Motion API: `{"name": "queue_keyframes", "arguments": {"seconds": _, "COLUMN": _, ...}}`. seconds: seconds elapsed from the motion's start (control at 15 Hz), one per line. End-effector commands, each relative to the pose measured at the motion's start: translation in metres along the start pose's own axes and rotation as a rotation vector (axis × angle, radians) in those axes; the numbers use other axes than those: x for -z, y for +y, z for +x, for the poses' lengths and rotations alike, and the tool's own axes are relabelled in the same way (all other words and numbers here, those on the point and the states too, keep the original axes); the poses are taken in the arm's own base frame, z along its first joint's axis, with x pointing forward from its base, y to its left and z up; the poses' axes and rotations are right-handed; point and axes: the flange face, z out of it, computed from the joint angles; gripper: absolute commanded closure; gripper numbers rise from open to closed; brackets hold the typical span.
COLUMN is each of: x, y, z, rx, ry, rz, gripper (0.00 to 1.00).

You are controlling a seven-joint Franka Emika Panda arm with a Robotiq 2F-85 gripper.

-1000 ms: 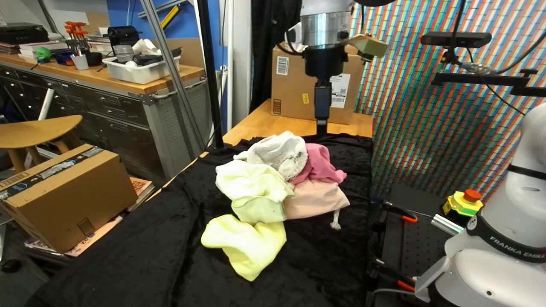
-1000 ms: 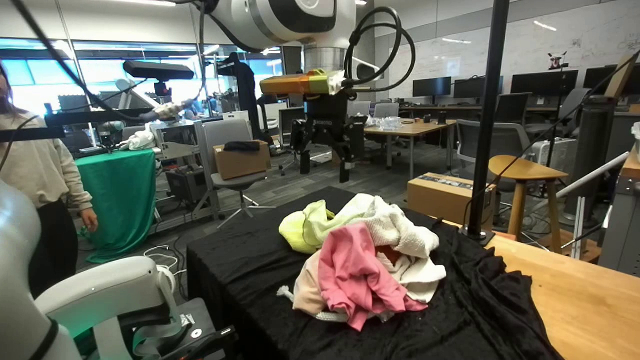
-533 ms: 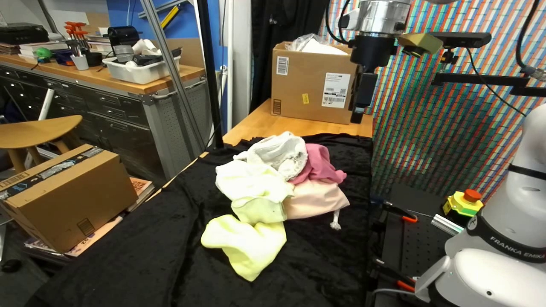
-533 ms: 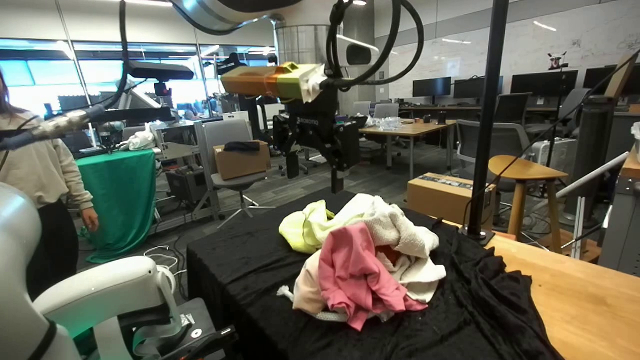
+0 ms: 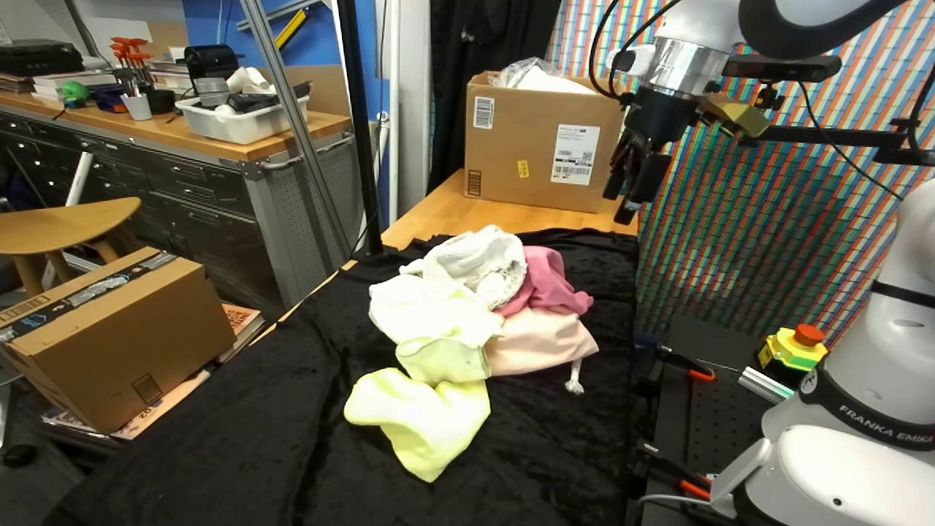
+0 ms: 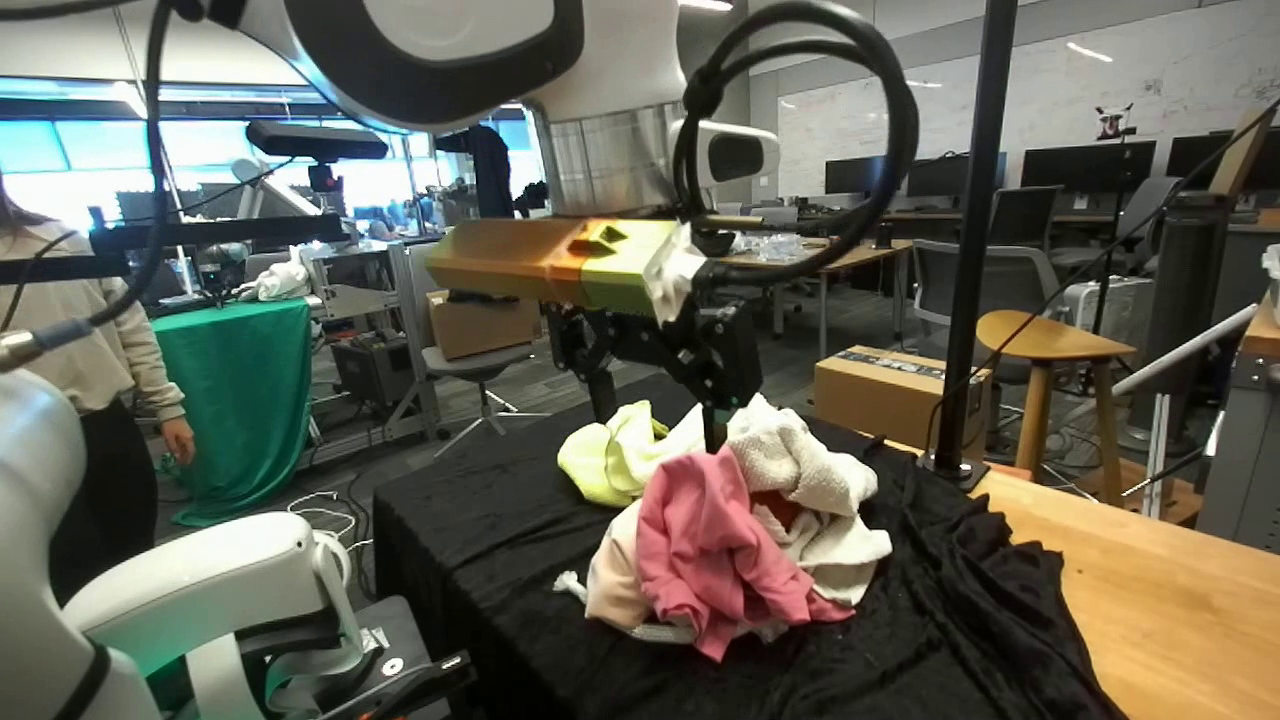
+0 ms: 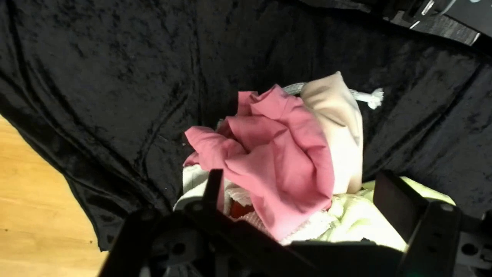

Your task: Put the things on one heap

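Wrist view. Black cover [image 7: 96,84], ten o'clock from pink cloth [image 7: 275,156]: could be pinched if jaws, wide and empty, dip too low. Pink cloth: middle of heap [image 7: 301,169]. Pale-yellow cloth [image 7: 367,223], four o'clock: an off-centre grab could shove it outward.

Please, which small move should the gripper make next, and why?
I would probably bring the open gripper over the yellow cloth: the gripper holds nothing, and this cloth lies low at the edge of the heap, not up on it.
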Motion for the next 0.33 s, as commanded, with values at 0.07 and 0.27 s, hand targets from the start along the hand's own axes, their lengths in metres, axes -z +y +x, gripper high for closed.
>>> {"name": "queue_keyframes", "arguments": {"seconds": 0.07, "x": 0.0, "y": 0.012, "z": -0.001, "rx": 0.018, "ry": 0.039, "rz": -0.023, "gripper": 0.0}}
{"name": "queue_keyframes", "arguments": {"seconds": 0.27, "x": -0.002, "y": 0.014, "z": -0.002, "rx": 0.017, "ry": 0.036, "rz": -0.02, "gripper": 0.0}}
